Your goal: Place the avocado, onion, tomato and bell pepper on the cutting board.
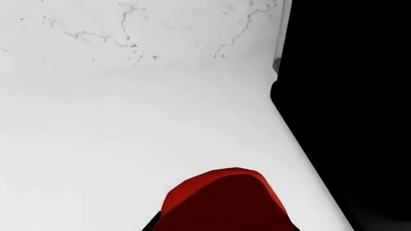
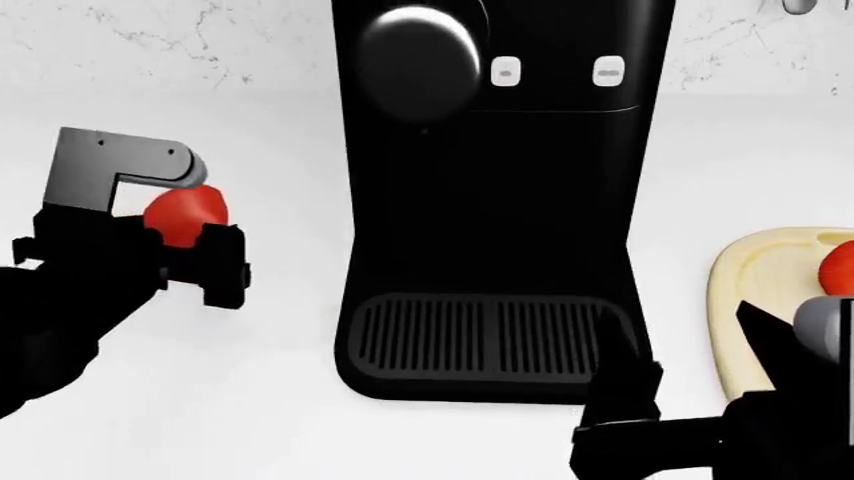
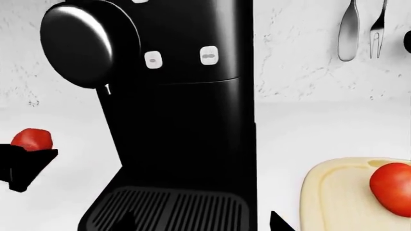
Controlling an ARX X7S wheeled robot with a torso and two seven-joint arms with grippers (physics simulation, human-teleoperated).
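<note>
The surface (image 2: 267, 420) is plain white, and the wall (image 2: 160, 40) behind it is white with thin grey marble veining. The coffee machine (image 2: 501, 200) is glossy black with two small pale grey buttons (image 2: 506, 70). The cutting board (image 3: 347, 197) is pale cream-yellow, carrying a red-orange tomato (image 3: 393, 187). The left tool (image 2: 180, 255) is black, its bracket (image 2: 114, 165) grey, around deep red bell pepper (image 2: 184, 215). Hanging utensils (image 3: 350, 31) are silver-grey
</note>
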